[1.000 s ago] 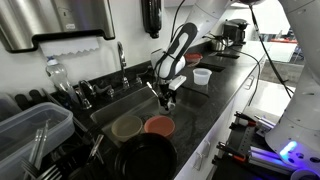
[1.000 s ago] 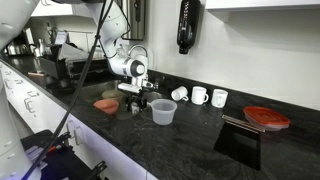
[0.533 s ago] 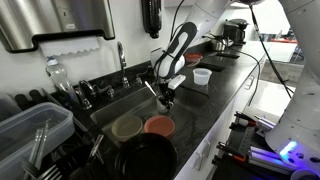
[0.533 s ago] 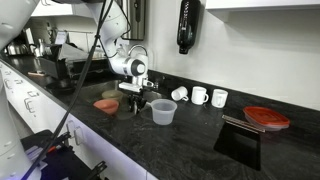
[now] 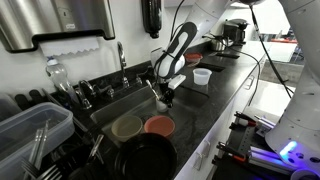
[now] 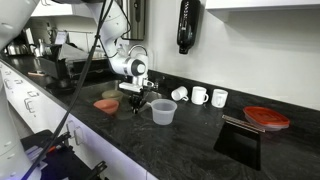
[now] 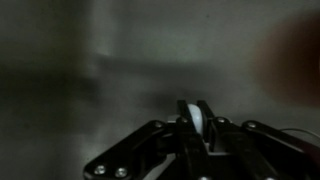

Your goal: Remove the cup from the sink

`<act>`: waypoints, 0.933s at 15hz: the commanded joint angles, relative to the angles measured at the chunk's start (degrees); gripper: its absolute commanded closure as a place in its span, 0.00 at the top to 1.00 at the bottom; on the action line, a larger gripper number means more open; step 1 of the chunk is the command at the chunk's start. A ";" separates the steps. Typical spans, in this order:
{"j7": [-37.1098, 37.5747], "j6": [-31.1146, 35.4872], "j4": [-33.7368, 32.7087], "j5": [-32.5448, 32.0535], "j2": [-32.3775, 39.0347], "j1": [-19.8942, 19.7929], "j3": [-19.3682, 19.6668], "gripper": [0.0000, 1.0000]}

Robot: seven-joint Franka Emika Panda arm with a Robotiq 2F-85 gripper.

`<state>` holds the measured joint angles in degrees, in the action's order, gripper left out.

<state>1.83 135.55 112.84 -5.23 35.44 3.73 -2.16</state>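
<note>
In the wrist view my gripper (image 7: 195, 106) is shut on a thin, pale white part of the cup (image 7: 196, 122), pinched between the two dark fingers. In both exterior views the gripper (image 5: 166, 99) (image 6: 137, 103) reaches down into the sink (image 5: 112, 106) near its end by the counter. The cup itself can be made out just below the fingers in the first exterior view. The sink floor under the gripper looks dark and blurred in the wrist view.
A tan bowl (image 5: 126, 127) and a red bowl (image 5: 158, 125) lie in the sink, with a black pan (image 5: 145, 158) in front. A clear plastic cup (image 6: 163, 112) and three white mugs (image 6: 199, 96) stand on the counter. The faucet (image 5: 122, 58) rises behind the sink.
The jaws have closed from open onto the white cup. The arm has stayed almost in place over the sink.
</note>
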 commanded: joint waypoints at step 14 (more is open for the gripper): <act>-0.24 1.28 8.25 -1.99 -14.51 1.84 0.55 0.03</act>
<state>0.07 135.54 116.73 -5.86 25.68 5.01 -2.43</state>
